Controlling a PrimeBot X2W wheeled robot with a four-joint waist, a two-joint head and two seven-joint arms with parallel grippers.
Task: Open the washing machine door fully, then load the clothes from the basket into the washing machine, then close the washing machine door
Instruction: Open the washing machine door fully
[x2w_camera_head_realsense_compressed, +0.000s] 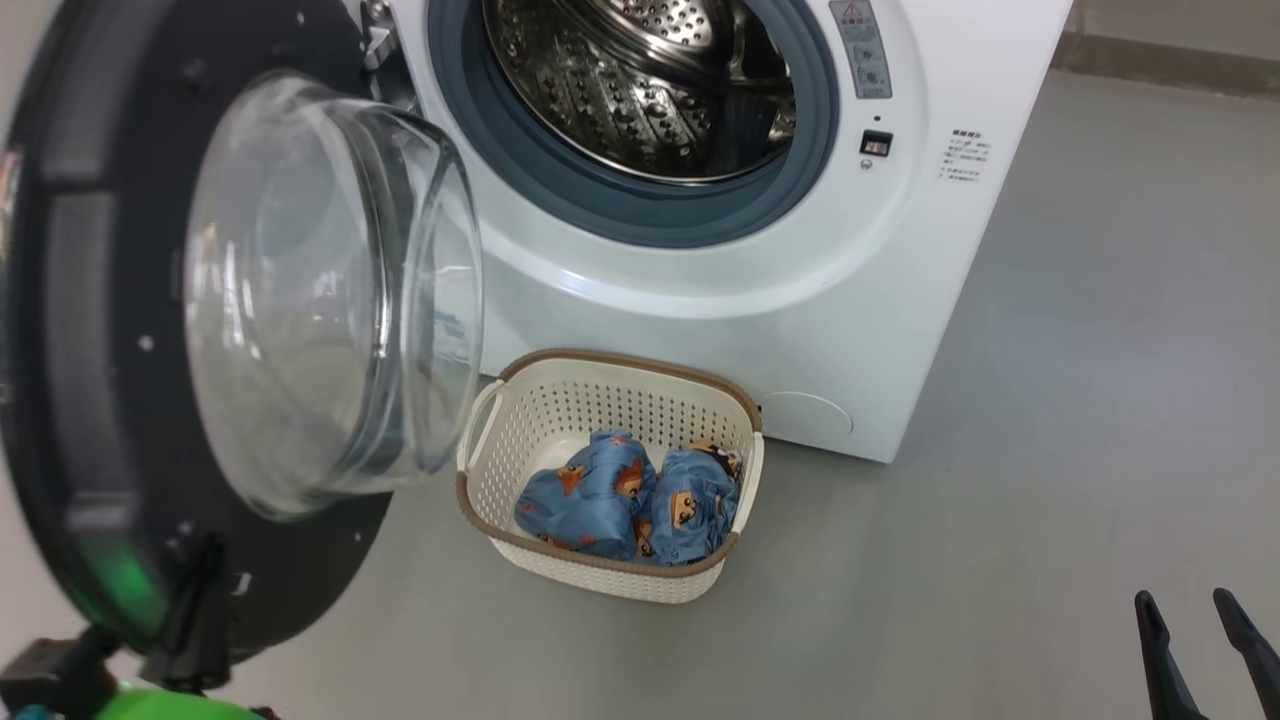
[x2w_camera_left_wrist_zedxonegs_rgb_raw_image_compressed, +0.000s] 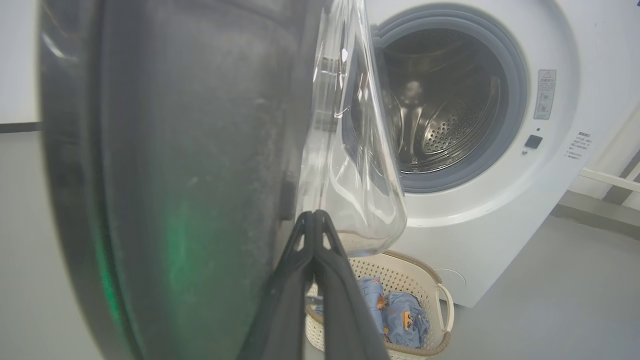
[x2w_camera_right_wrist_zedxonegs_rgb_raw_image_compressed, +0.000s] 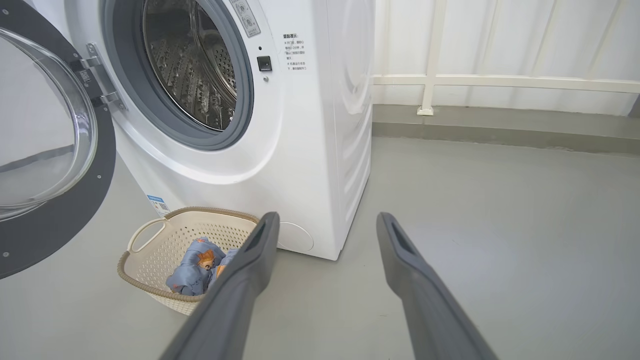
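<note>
We are holding our left gripper (x2w_camera_left_wrist_zedxonegs_rgb_raw_image_compressed: 314, 216) pinched shut on nothing, its tips right by the wide-open washing machine door (x2w_camera_head_realsense_compressed: 90, 350). Our right gripper (x2w_camera_right_wrist_zedxonegs_rgb_raw_image_compressed: 327, 220) is hanging spread wide and empty (over the grey floor (x2w_camera_right_wrist_zedxonegs_rgb_raw_image_compressed: 500, 225)). The clothes (x2w_camera_head_realsense_compressed: 630, 495) are lying in the basket (x2w_camera_head_realsense_compressed: 610, 362), just before the washing machine (x2w_camera_head_realsense_compressed: 800, 330).

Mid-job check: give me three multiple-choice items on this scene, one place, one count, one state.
1. The basket stands: A) on the floor before the washing machine; B) inside the machine; C) on top of it.
2. Clothes in it: A) one; B) two; C) four.
3. The right gripper is: A) shut on clothes; B) shut, empty; C) open, empty.
Answers: 1 A, it sits at the machine's foot; 2 B, two blue bundles lie side by side; 3 C, its jaws stand apart, nothing between.
</note>
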